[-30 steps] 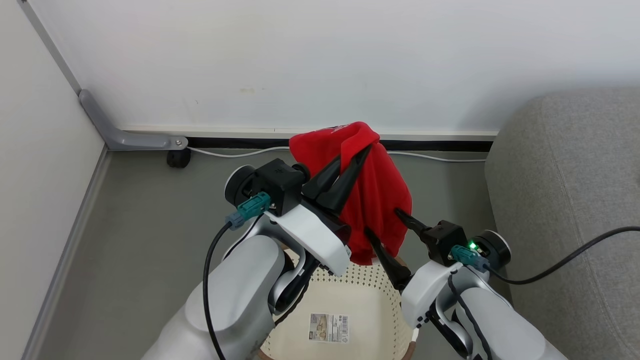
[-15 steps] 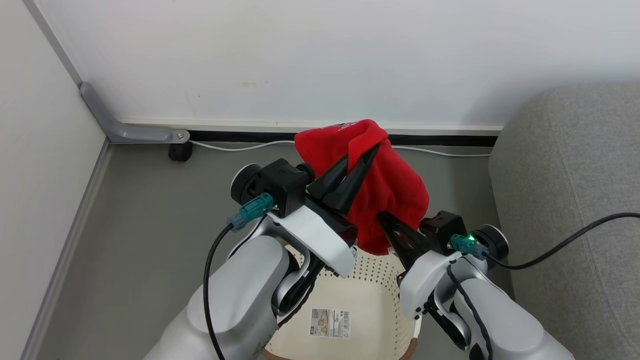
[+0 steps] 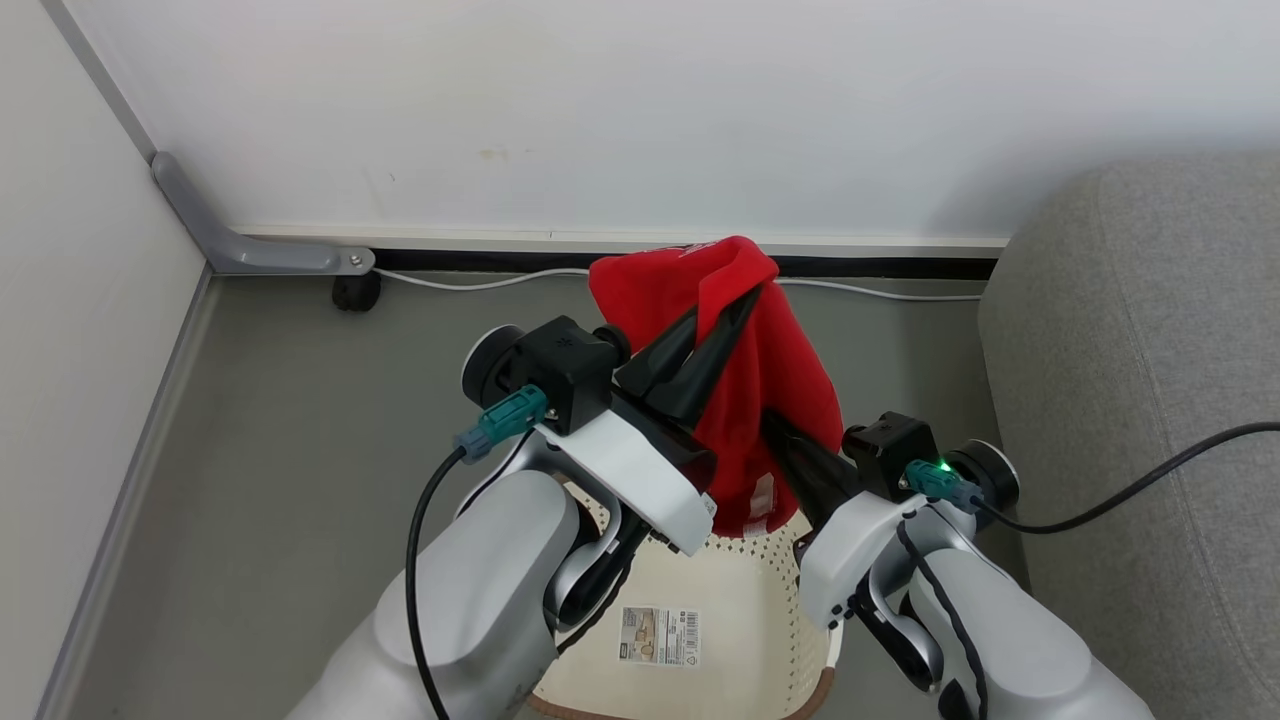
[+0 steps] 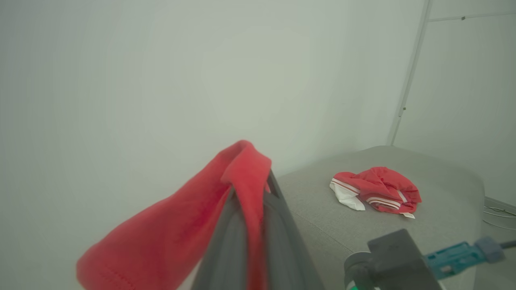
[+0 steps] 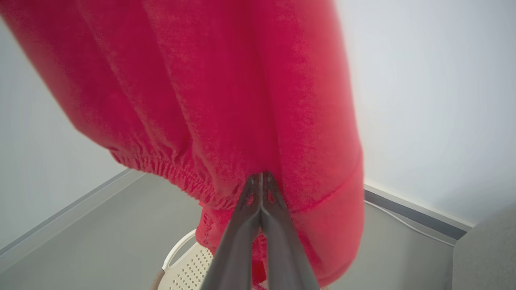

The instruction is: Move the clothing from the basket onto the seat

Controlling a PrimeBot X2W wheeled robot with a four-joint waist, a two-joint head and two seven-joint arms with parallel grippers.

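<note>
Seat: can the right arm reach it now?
Probably yes. The seat lies beside the right gripper, just floor between; but it and the left gripper are both shut on the red garment.

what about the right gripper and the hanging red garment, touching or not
Touching. In the right wrist view the right gripper has its fingers shut on the red garment, pinching its fabric.

walls (image 3: 640, 120): white | floor (image 3: 280, 420): grey | skirting (image 3: 880, 266): black strip | cable (image 3: 470, 284): white, along skirting | castor (image 3: 355, 292): black, beside wall
</note>
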